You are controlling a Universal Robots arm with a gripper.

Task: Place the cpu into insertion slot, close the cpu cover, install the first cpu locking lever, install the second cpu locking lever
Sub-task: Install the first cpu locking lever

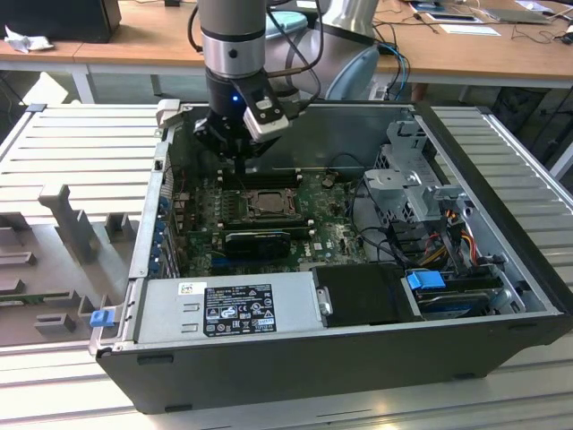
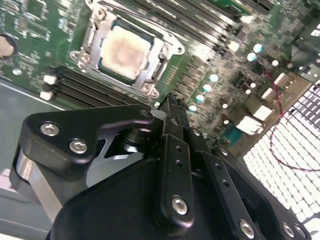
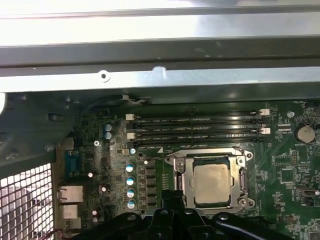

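Note:
The cpu (image 2: pixel 125 47) (image 3: pixel 212 182), a pale beige square, lies flat in the insertion slot (image 1: pixel 269 204) on the green motherboard. The cpu cover (image 2: pixel 106 31) (image 3: pixel 183 176), a metal frame, lies down around it, and the chip shows through its window. Thin wire levers run along the frame's sides; whether they are latched I cannot tell. My gripper (image 1: pixel 243 167) (image 2: pixel 172 101) (image 3: pixel 169 196) hangs just beside the socket, above the board, with its black fingers closed together and nothing between them.
Black memory slots (image 3: pixel 195 127) run beside the socket. A black ridged card (image 1: pixel 258 240) sits in front of it in the exterior view. The case wall (image 3: pixel 160 55), a drive cage (image 1: pixel 407 184), loose cables (image 1: pixel 448 233) and the power supply (image 1: pixel 228 305) surround the board.

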